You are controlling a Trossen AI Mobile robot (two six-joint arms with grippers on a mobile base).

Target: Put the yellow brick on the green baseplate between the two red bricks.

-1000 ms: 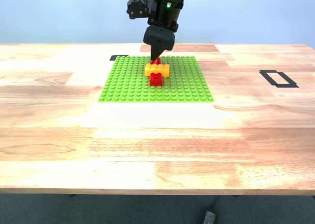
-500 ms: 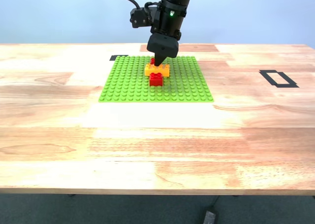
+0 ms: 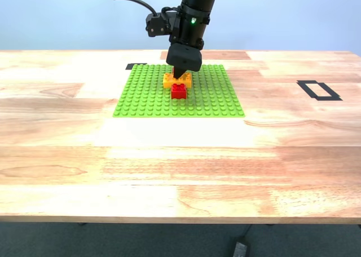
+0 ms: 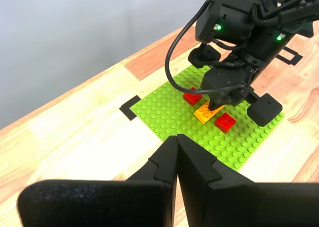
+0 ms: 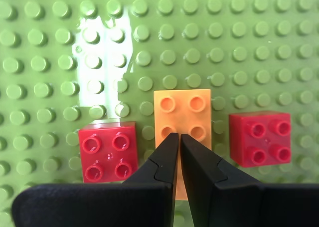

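Observation:
The yellow brick (image 5: 182,112) sits on the green baseplate (image 5: 249,47) with a red brick (image 5: 108,151) on one side and the other red brick (image 5: 260,138) on the opposite side. My second gripper (image 5: 178,137) is shut, its tips resting on top of the yellow brick. In the exterior view the second gripper (image 3: 180,75) stands over the yellow brick (image 3: 169,81); the near red brick (image 3: 179,91) shows, the far one is hidden behind the gripper. My first gripper (image 4: 176,138) is shut and empty, high above the table, away from the baseplate (image 4: 169,112).
A black tape rectangle (image 3: 319,90) is marked on the wooden table at the exterior view's right. A small black tape mark (image 3: 135,66) lies by the baseplate's far corner. The table's front edge (image 3: 180,218) runs across the exterior view.
The second arm has come down and toward the camera. Its shut tips, which hung above the far red brick, now rest on the yellow brick, and the far red brick is covered.

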